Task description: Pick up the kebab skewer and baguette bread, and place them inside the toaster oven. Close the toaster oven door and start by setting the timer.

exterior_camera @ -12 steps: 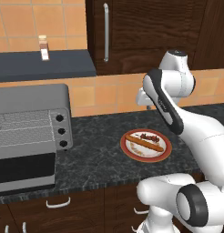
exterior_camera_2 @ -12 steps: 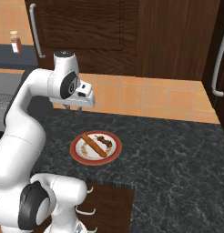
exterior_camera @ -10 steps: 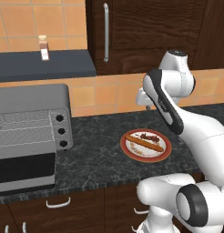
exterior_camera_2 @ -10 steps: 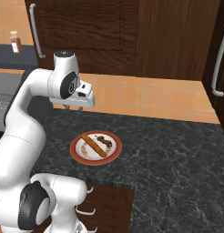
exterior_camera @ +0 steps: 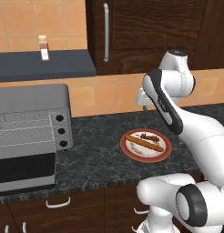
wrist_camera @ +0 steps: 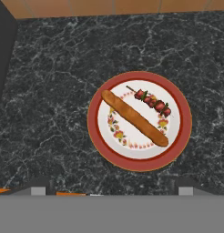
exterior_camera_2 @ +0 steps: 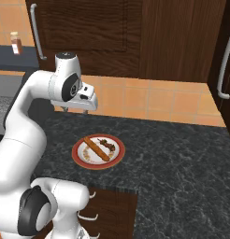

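Dark marbled stone formed the counter (exterior_camera: 100, 159), backed by orange tiles and dark wood cabinets (exterior_camera_2: 135, 37). At the counter's left end, in the left base view, the toaster oven (exterior_camera: 32, 132) was seen as a grey metal box with its wire racks exposed and three black knobs (exterior_camera: 62, 131) in a column on its right front. The toaster oven door (exterior_camera: 23, 172) was seen hanging open below the racks, its dark glass facing up. A small bottle (exterior_camera: 43, 48) was set on the dark shelf above the oven.

Well apart from the oven, to its right, a red-rimmed plate (wrist_camera: 183, 136) with a white, flower-patterned centre lay on the counter. The baguette bread (wrist_camera: 134, 118) was laid diagonally across the plate, and the kebab skewer (wrist_camera: 151, 101) lay just beside it, nearer the rim, roughly parallel to the loaf.

The gripper (exterior_camera_2: 84, 100) was held high above the plate, pointing down at it and well clear of both foods. Nothing was gripped between the fingers; how far they were parted could not be told.
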